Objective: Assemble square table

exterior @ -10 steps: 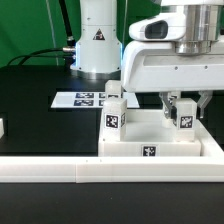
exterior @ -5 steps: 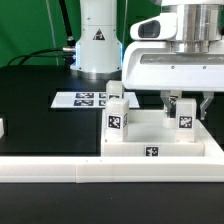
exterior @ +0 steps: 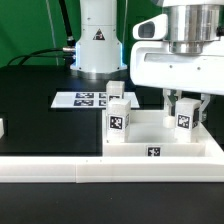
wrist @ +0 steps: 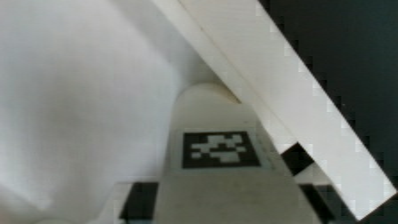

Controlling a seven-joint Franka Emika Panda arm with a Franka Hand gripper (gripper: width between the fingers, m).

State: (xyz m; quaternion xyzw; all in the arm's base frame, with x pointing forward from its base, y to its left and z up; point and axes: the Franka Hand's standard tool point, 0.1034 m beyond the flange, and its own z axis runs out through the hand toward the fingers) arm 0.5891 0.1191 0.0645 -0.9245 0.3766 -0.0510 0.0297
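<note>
The square table's white slab (exterior: 160, 152) lies against the front rail, a tag on its near edge. One tagged white leg (exterior: 118, 121) stands upright at its corner on the exterior view's left. My gripper (exterior: 185, 108) is shut on a second tagged leg (exterior: 186, 119), held upright at the slab's corner on the exterior view's right. In the wrist view that leg (wrist: 217, 148) fills the space between the dark fingertips (wrist: 139, 203), with the slab's rim (wrist: 267, 80) running beside it. My gripper (wrist: 222, 208) grips it on both sides.
The marker board (exterior: 82, 99) lies on the black table behind the slab. Another tagged white piece (exterior: 115, 92) stands behind the left leg. A long white rail (exterior: 50, 170) borders the front. A small white part (exterior: 2, 128) is at the far left edge. The robot base (exterior: 98, 40) stands behind.
The slab with both legs has shifted slightly to the exterior view's right, and the gripper with its leg has moved along with it.
</note>
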